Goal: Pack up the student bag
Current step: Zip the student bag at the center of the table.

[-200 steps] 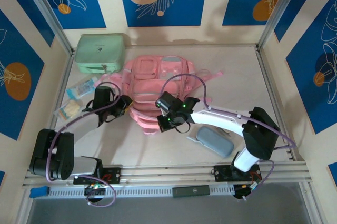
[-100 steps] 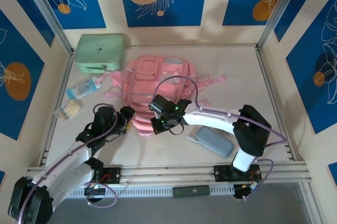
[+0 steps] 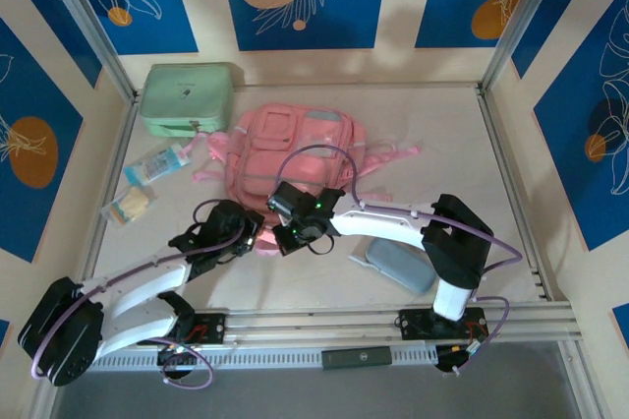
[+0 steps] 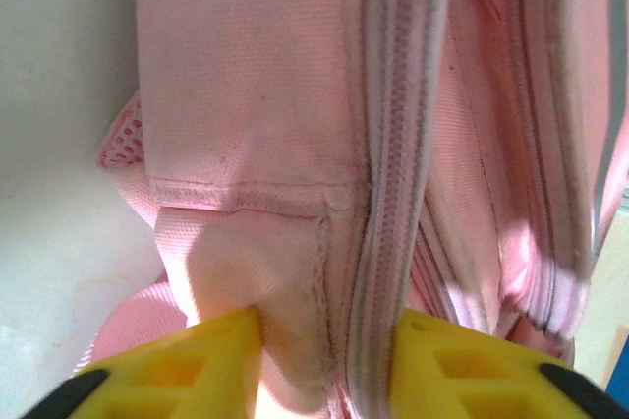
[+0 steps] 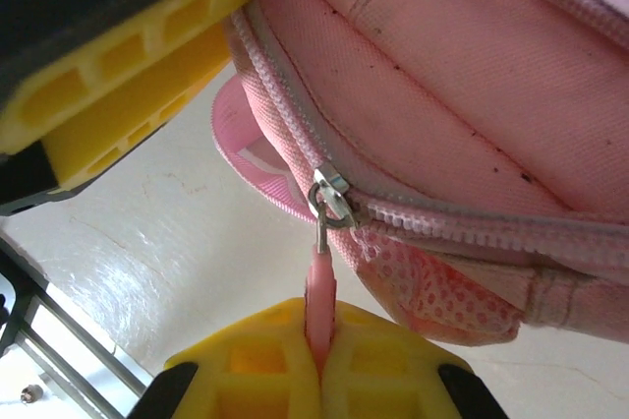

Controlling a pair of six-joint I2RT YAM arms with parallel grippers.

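Left tool (image 4: 324, 321) reached bag (image 3: 295, 144); right wrist shows pinched zip pull (image 5: 319, 286).

Top camera: fixed, high behind the arm bases, looks down over the whole desk (image 3: 432, 134). Left wrist camera: very close, faces the fabric of the student bag (image 3: 290, 149). Right wrist camera: equally close, on the zip pull (image 5: 319, 289). All three share the bag's near edge.
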